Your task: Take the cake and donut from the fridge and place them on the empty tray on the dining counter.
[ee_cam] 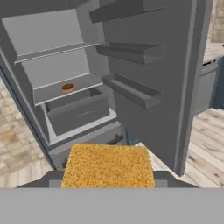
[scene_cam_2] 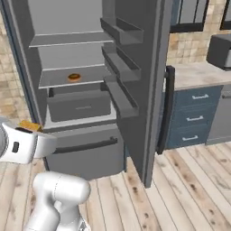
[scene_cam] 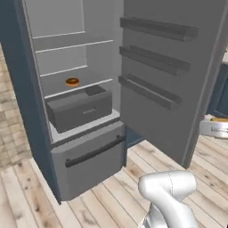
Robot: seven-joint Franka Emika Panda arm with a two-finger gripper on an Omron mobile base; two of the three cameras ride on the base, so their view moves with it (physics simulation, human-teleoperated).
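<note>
One cake (ee_cam: 108, 166), one donut (scene_cam: 72, 81)

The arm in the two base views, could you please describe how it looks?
The arm is glossy white, made of thick rounded tubular segments with bulbous elbow-like joints. In the right base view its hand section is a white cylinder bearing a small dark rectangular marking. No cables show.

Your white arm rising bent from the base in both base views, tool (ee_cam: 108, 186) low in the hand view, its dark fingertips (ee_cam: 164, 178) closed on the sides of the cake (ee_cam: 108, 166), hand and cake corner at the right base view's left edge
</note>
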